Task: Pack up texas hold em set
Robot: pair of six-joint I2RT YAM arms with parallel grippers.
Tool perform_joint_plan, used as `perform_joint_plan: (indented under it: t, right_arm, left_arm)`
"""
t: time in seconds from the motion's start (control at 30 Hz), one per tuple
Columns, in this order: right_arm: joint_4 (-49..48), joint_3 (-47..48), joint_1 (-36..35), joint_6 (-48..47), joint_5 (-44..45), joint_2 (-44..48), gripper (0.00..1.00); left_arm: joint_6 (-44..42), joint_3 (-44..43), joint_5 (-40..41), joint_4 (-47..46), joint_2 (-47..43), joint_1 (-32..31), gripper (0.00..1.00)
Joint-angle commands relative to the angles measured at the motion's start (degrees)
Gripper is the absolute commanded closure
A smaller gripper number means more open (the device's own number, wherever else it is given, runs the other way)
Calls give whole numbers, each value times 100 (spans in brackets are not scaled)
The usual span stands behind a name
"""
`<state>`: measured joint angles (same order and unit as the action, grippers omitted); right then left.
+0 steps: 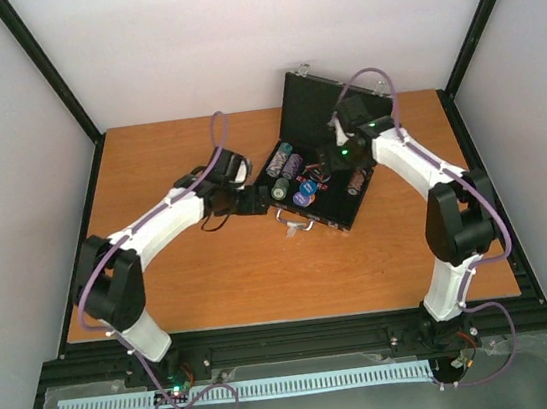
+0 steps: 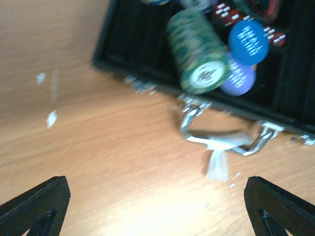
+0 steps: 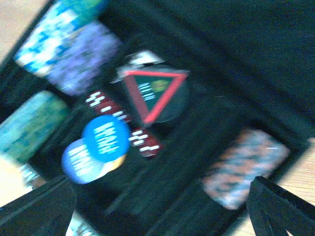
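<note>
Overhead camera looks down; both wrist cameras closely share the case (image 1: 312, 98).

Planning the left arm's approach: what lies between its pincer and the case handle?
Only bare table and a white scrap at the handle, shown in the left wrist view.

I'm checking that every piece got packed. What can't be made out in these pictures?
- Dice: right wrist view, motion blur; count and faces unreadable.
- Case: top view, the right gripper covers the back right part of its floor.
- Green chip stack: left wrist view, shows whole; the other stacks are cut off by the top edge.
- Blue discs: right wrist view, lettering blurred.
</note>
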<state>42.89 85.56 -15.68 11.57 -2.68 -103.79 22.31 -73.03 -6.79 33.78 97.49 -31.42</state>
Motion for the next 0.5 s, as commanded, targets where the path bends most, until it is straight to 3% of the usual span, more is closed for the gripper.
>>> perform_joint_plan:
  t: [0.0, 0.17, 0.47]
  right_arm:
    - [341, 175, -745, -295, -440, -59, 4]
    - [400, 501, -1195, -320, -664, -561, 5]
    - [771, 1427, -1648, -392, -536, -1422, 5]
  left_arm:
    - [-50, 574, 772, 699, -608, 377, 0]
    - [138, 1290, 942, 709, -1028, 678, 0]
    - [293, 1460, 814, 597, -1056, 690, 0]
